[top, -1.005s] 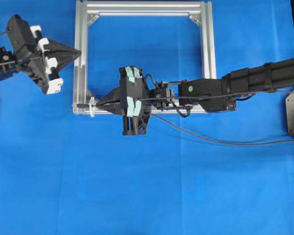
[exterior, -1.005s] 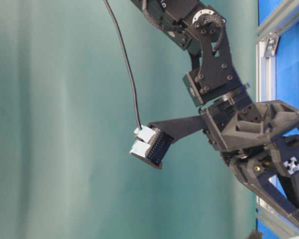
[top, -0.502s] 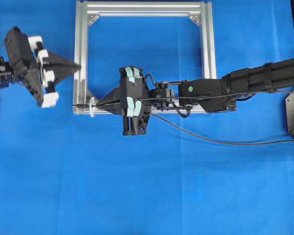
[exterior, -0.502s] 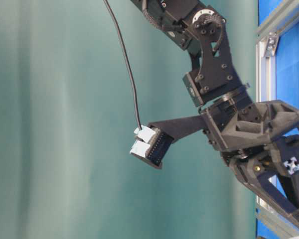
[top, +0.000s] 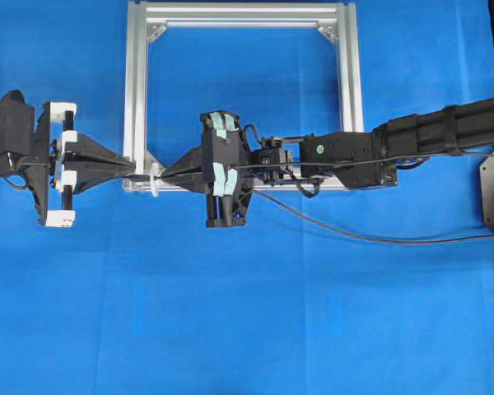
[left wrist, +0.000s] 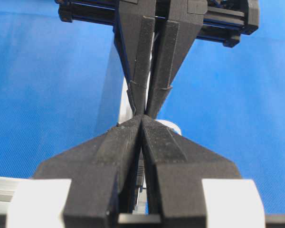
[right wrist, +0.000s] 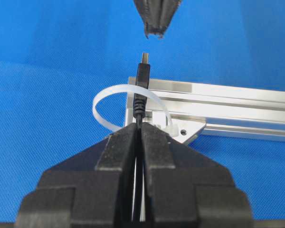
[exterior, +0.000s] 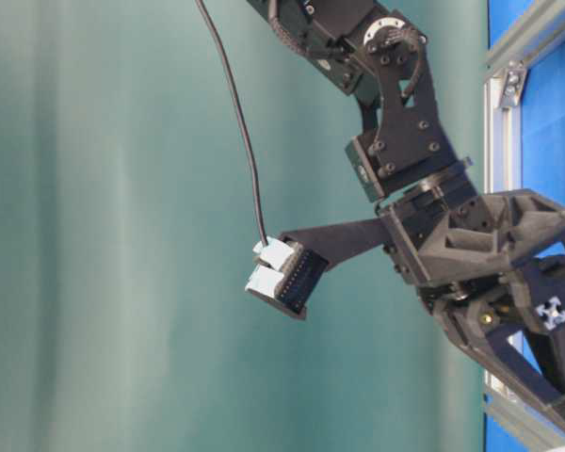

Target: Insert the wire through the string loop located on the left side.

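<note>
Wire: the wire (right wrist: pixel 141 90) ends in a dark plug with a metal tip; the plug sticks out beyond the right gripper's closed fingertips and points straight away from them, toward the left side of the overhead view.

String loop: the string loop (right wrist: pixel 129 107) stands as a thin white band at the lower-left corner of the frame. In the right wrist view the plug passes through its arch, with the metal tip already beyond the band on the far side.

Long axis: the plug lies along the line joining the two grippers, level with the frame's lower rail in the overhead view.

Right gripper: the right gripper (top: pixel 166 172) is clamped on the wire just behind the plug, its tips beside the loop on the inner side of the frame.

Left gripper: the left gripper (top: pixel 128 167) is pressed closed and holds nothing; its tips face the plug head-on from the other side of the loop, near the tip but apart from it.

Nearer arm: the left is the free one and sits right in front of the tip. By my judgement it would have to part its fingers before it could take the plug.

Frame: the aluminium frame (top: pixel 137 99) lies flat on the blue table (top: pixel 247 329).

Remaining wire: it trails from the right gripper off to the right of the overhead view.
</note>
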`<state>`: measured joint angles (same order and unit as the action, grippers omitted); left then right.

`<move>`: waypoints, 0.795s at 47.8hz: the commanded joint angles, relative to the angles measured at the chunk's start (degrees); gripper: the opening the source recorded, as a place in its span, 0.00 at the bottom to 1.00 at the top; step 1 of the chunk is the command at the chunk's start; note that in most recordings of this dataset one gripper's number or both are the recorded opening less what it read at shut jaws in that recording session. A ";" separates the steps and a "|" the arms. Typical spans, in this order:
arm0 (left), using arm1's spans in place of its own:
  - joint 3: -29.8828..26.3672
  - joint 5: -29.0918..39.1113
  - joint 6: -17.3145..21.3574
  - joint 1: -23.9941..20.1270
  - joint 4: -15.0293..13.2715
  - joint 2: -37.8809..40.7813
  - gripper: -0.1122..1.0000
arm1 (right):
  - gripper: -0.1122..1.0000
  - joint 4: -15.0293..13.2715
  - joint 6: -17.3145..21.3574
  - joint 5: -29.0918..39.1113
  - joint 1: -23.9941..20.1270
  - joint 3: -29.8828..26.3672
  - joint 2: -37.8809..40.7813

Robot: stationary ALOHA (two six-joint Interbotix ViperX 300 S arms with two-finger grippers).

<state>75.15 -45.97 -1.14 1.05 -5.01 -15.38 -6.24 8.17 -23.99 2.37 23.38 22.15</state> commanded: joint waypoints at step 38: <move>-0.79 0.62 0.18 0.62 0.53 -0.79 0.91 | 0.10 0.00 -0.09 -0.62 0.00 -0.70 -1.23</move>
<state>75.15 -45.53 -1.05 1.41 -4.57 -15.56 -6.15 8.17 -23.99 2.37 23.38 22.15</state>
